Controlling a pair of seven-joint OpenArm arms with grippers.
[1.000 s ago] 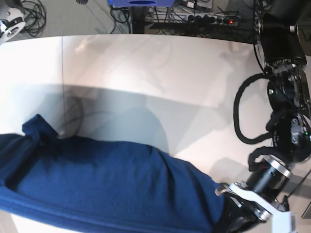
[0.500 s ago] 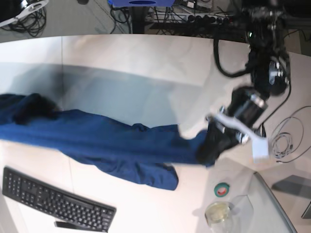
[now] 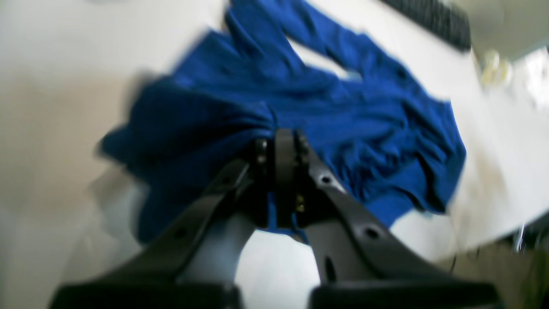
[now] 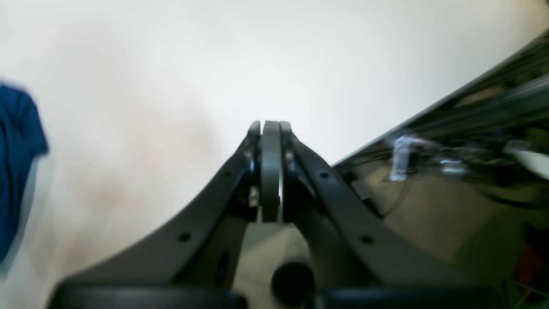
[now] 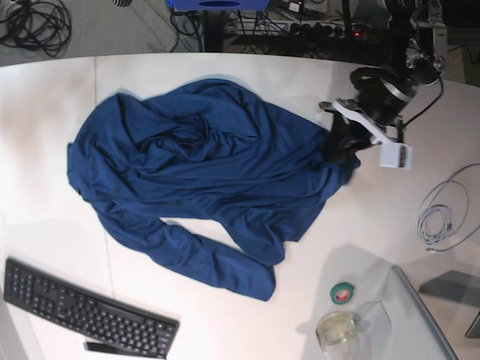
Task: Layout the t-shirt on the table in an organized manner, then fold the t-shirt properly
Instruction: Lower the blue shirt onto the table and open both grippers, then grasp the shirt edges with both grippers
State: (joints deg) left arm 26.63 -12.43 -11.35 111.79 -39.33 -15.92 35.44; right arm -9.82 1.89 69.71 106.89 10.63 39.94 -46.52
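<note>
The dark blue t-shirt (image 5: 202, 161) lies crumpled and partly spread on the white table (image 5: 45, 97), one sleeve trailing toward the keyboard. At the shirt's right edge my left gripper (image 5: 339, 146) is shut on a bunched fold of cloth. The left wrist view shows the jaws of the left gripper (image 3: 279, 139) pinched on the t-shirt (image 3: 351, 111). My right gripper (image 4: 270, 128) is shut with nothing in it, hovering over bare table (image 4: 171, 64) near its dark edge. A corner of the t-shirt (image 4: 17, 128) shows at that view's left. The right arm is outside the base view.
A black keyboard (image 5: 82, 307) lies at the front left. A green tape roll (image 5: 343, 292) and a small glass jar (image 5: 336, 328) sit at the front right beside a clear panel (image 5: 420, 315). A coiled white cable (image 5: 442, 214) lies at the right.
The shirt was stretched as a taut band across the front; now it lies spread on the table's middle. My left gripper carried its end toward the far right. The right arm left the base view.
</note>
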